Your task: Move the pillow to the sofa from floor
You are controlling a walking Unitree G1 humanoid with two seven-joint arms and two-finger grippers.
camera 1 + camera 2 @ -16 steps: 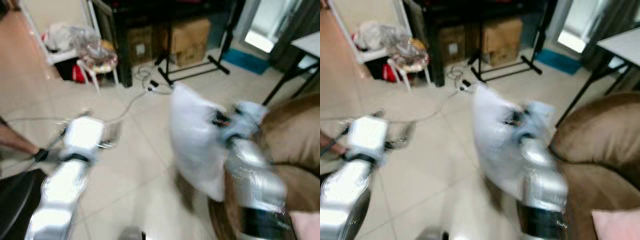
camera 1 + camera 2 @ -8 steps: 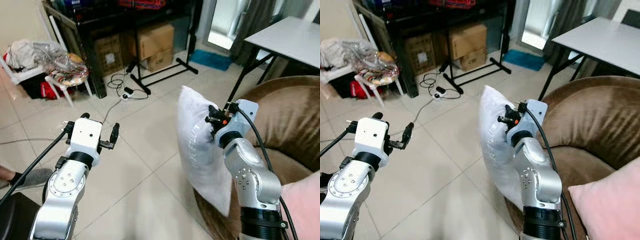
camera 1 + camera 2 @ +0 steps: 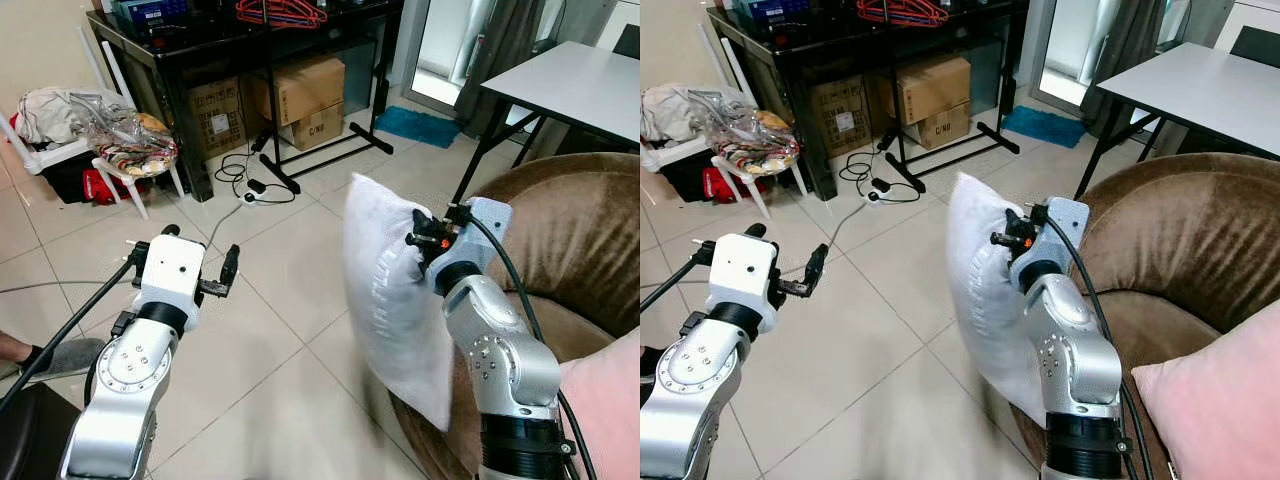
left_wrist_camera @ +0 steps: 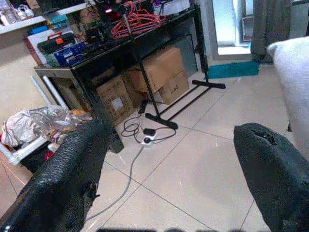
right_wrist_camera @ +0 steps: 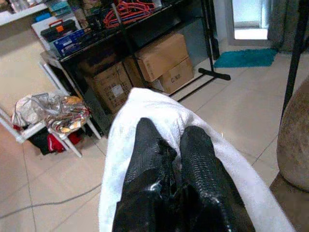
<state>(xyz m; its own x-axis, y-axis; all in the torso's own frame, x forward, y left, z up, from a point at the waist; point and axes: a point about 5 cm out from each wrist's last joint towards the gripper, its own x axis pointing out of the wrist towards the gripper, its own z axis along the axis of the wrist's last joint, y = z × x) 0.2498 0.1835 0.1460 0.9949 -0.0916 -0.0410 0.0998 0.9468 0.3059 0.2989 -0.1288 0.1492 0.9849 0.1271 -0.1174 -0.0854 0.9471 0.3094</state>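
white pillow hangs upright in the air, off the floor, pinched near its upper edge by the right gripper. right wrist view shows the two black fingers pressed together with pillow fabric bunched round them, so that gripper is clamped tight on the pillow. pillow's lower corner dangles just beside the front edge of the brown sofa, not resting on the seat. pink cushion lies on the sofa seat at the robot's right, apart from the white pillow.

left gripper is raised over the tiled floor at the robot's left, well apart from the pillow. its fingers are spread wide with nothing between them, just floor and room beyond.

background: black shelf unit with cardboard boxes under it, red hangers on top. black stand with feet on the tiles, a power strip with cable beside it. small white stool piled with plastic-wrapped stuff at the far left. teal mat by the doorway. white table with black legs behind the sofa. part of a person's foot at the left edge near a cable.
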